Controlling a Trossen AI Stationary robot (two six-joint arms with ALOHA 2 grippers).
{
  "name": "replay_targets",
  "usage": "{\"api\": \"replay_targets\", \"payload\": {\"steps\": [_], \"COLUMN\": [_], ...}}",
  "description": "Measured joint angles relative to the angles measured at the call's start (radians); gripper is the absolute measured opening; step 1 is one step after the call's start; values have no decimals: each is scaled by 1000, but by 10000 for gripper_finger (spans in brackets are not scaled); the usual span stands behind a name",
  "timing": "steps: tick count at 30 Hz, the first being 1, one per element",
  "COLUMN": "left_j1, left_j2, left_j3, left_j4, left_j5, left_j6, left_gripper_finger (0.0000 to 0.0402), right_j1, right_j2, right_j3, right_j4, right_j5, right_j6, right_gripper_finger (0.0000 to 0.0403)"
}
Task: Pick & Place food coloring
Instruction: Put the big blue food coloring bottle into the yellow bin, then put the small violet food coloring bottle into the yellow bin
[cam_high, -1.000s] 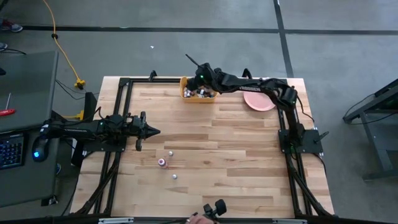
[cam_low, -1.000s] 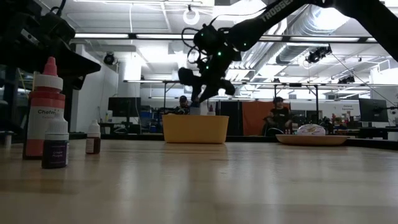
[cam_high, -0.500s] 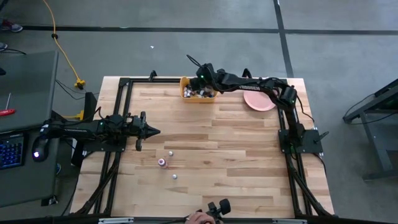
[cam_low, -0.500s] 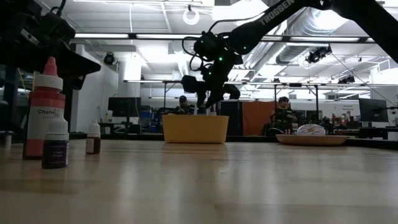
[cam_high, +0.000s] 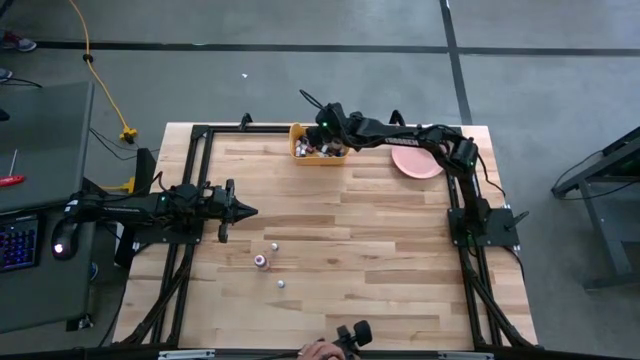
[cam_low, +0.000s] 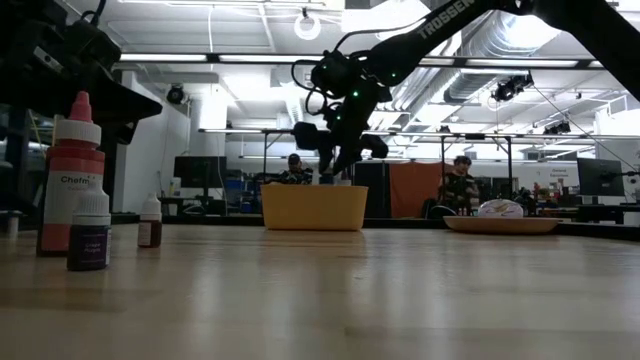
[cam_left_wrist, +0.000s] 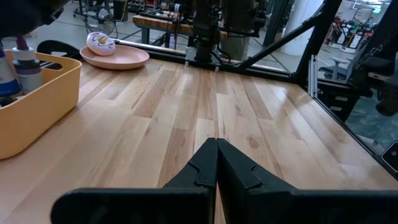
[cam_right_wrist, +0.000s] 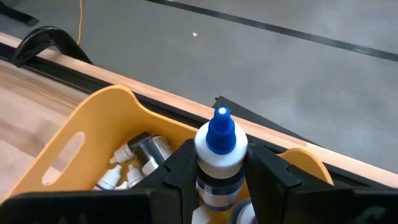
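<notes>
Right gripper (cam_right_wrist: 221, 171), fingers clamped on a blue-capped food coloring bottle (cam_right_wrist: 220, 155), is positioned over the yellow bin (cam_right_wrist: 93, 134).

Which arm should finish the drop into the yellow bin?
Right. Its hand is already over the yellow bin and shut on a blue-capped bottle. The left hand sits shut and empty at the table's left side, well away from the bin.

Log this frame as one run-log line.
right pincer: shut on blue-capped bottle, over yellow bin | left pincer: shut, idle | three bottles remaining on table
</notes>
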Motion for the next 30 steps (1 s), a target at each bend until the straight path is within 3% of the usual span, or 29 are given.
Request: {"api": "replay_targets", "payload": {"steps": [9, 20, 30], "left_j1": [0, 0, 0], "left_j2": [0, 0, 0], "left_j3": [0, 0, 0], "left_j4": [0, 0, 0], "left_j5": [0, 1, 1], "left_j6": [0, 0, 0], "left_gripper_finger": [1, 1, 1], "right_j1": [0, 4, 43], "right_j2": [0, 3, 2], "right_j3": [0, 1, 95], "right_j4": [-6, 23, 25], "right_j5": [-22, -43, -49], "right_j6": [1, -48, -173], "right_gripper_finger": [158, 157, 158]}}
